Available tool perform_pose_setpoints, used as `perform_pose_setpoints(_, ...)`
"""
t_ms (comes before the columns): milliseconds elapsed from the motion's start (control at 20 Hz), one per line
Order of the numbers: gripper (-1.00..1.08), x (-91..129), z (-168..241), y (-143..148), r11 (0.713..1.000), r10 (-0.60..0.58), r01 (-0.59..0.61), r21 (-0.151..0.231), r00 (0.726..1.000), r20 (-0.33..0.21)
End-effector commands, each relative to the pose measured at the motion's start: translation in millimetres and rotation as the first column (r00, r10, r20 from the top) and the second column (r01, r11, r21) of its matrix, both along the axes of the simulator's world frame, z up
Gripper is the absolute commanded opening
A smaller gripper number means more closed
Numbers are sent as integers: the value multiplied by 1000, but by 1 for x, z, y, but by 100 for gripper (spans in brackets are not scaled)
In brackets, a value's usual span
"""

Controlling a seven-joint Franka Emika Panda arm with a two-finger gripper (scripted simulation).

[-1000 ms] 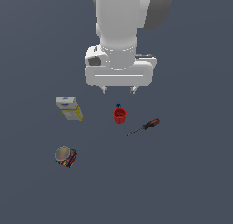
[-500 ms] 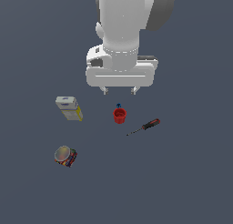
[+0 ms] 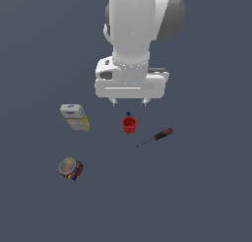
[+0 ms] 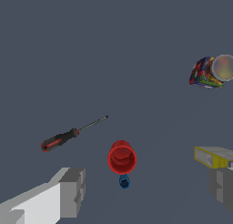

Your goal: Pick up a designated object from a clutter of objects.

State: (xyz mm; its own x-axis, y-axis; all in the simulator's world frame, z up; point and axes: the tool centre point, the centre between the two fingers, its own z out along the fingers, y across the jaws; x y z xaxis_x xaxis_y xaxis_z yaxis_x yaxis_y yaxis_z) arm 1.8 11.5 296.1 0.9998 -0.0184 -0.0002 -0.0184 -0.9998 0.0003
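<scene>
From the exterior view, the red cup (image 3: 129, 124) stands upright on the counter (image 3: 206, 196), the fingers (image 3: 129, 103) spread and empty above it. In the wrist view, the cup sits just beside a tiny blue piece (image 4: 124, 182). I think the reach is under way; next, go down around the cup.

The cup (image 3: 129, 124) is plain red all over. The tiny piece (image 3: 128, 114) beside it is blue. The screwdriver (image 3: 155, 137) has a red and black handle and a thin dark metal stick. The box (image 3: 75, 117) is white and grey with a yellow side. The can (image 3: 71, 168) has many colours, red, blue and yellow, and a shiny silver top. The robot arm (image 3: 135, 44) is white with some grey. The floor (image 3: 206, 187) is dark grey-blue.
</scene>
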Motion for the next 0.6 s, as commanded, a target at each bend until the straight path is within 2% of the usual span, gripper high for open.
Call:
perform_pose_setpoints(0, 100, -2, -12, 1, 1000, -7, 7, 0, 1000, -1)
perform_pose_setpoints(550, 100, -25, -100, 4, 998, -56, 56, -1, 998, 0)
